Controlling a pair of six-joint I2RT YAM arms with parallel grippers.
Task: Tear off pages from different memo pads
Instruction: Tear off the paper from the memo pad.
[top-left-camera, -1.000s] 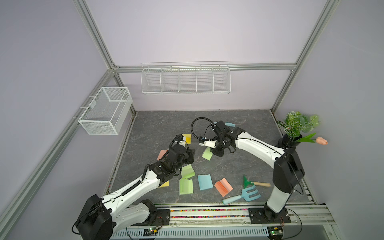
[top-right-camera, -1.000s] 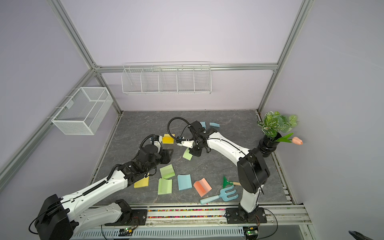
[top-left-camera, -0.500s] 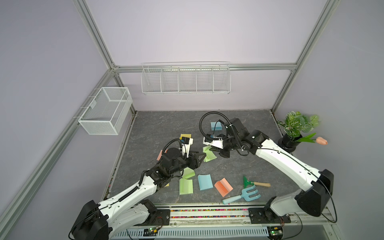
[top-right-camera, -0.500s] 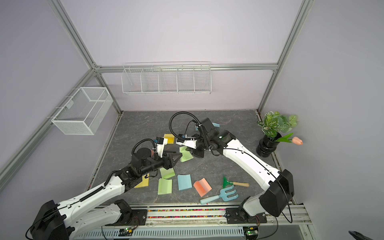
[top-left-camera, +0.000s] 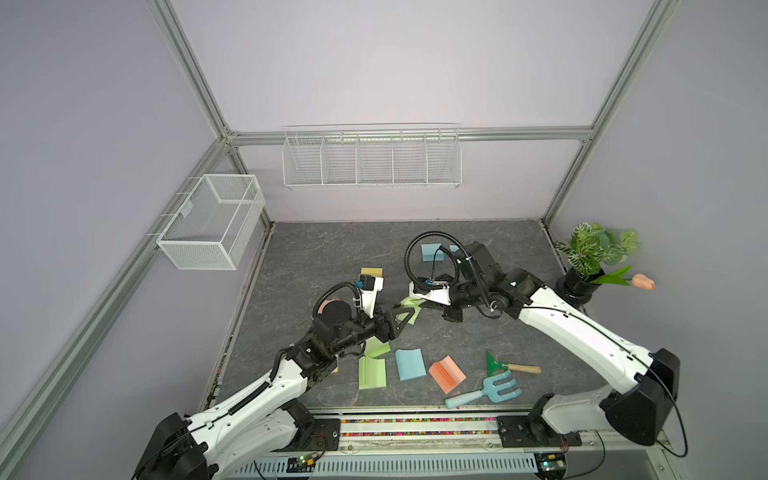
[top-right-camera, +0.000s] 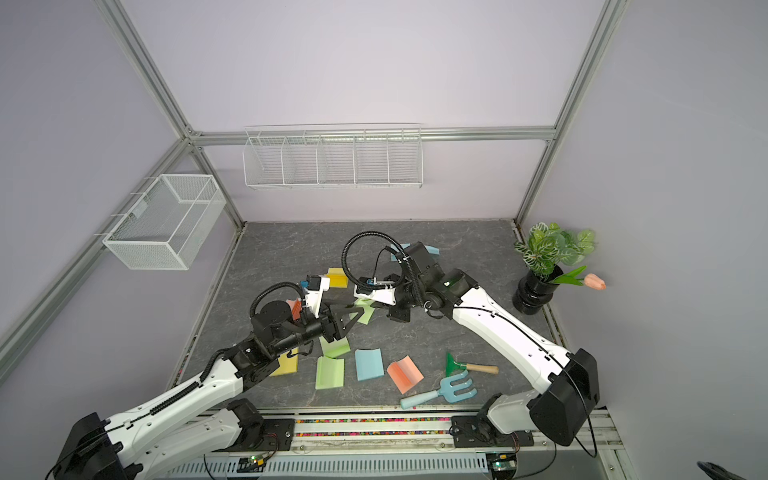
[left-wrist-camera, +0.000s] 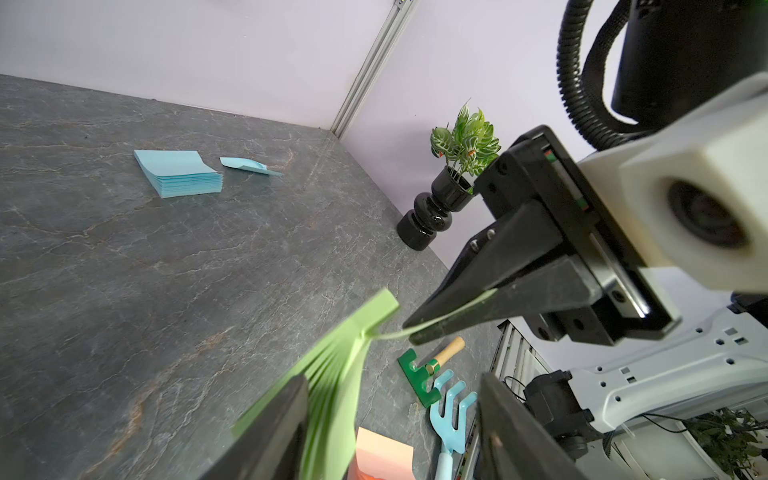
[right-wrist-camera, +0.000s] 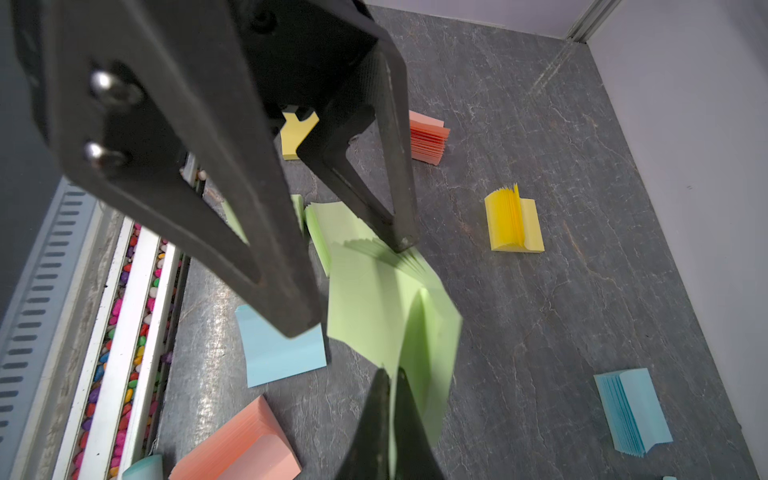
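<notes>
My right gripper (right-wrist-camera: 390, 372) is shut on a light green page (right-wrist-camera: 432, 353), thin and bent, still joined at one edge to a green memo pad (left-wrist-camera: 332, 374). That pad hangs fanned out above the table between the wide-apart jaws of my open left gripper (left-wrist-camera: 395, 378) and leans on one finger (left-wrist-camera: 286, 415). In both top views the two grippers (top-left-camera: 405, 318) (top-right-camera: 365, 303) meet tip to tip over the table's middle. Other memo pads lie around: blue (top-left-camera: 432, 252), yellow (top-left-camera: 371, 272), green (top-left-camera: 372, 372), blue (top-left-camera: 410, 364), salmon (top-left-camera: 446, 373).
A blue toy garden fork (top-left-camera: 484, 390) and a green hand tool (top-left-camera: 511, 365) lie at the front right. A black vase with a plant (top-left-camera: 582, 282) stands at the right edge. A loose blue page (left-wrist-camera: 249, 165) lies at the back. Wire baskets (top-left-camera: 212, 220) hang on the walls.
Both grippers have risen from the table and drawn together over its middle with the green pad. The left jaws have widened. The right stays shut on the green page.
</notes>
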